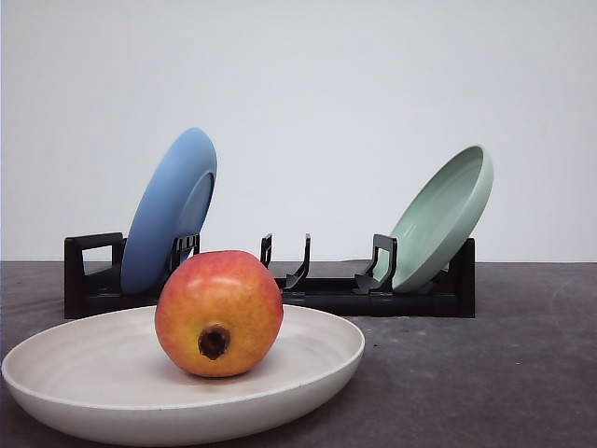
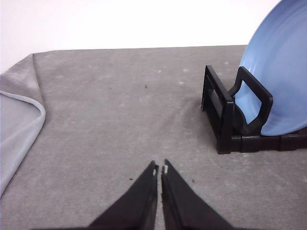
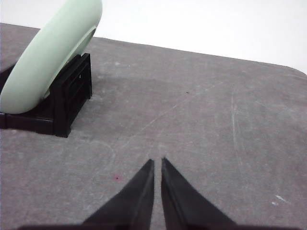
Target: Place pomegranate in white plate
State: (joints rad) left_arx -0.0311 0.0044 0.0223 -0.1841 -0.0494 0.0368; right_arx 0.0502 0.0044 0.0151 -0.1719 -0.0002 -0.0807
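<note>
— Both grippers, left (image 2: 159,168) and right (image 3: 158,163), hang over bare grey tabletop (image 3: 201,110), each with its fingertips drawn together and nothing between them. Where is the fruit?

— My pomegranate (image 1: 218,313) sits inside the white plate (image 1: 84,397) at the tabletop's near edge, dark calyx hole facing the front camera. It rests on the plate's floor, which I judge keeps it from rolling.

— And the rack?

— Black dish rack (image 1: 317,289) stands behind it, blue plate (image 1: 170,210) leaning in its left slots, mint-green plate (image 1: 443,215) in its right. I judge the placing done.
</note>
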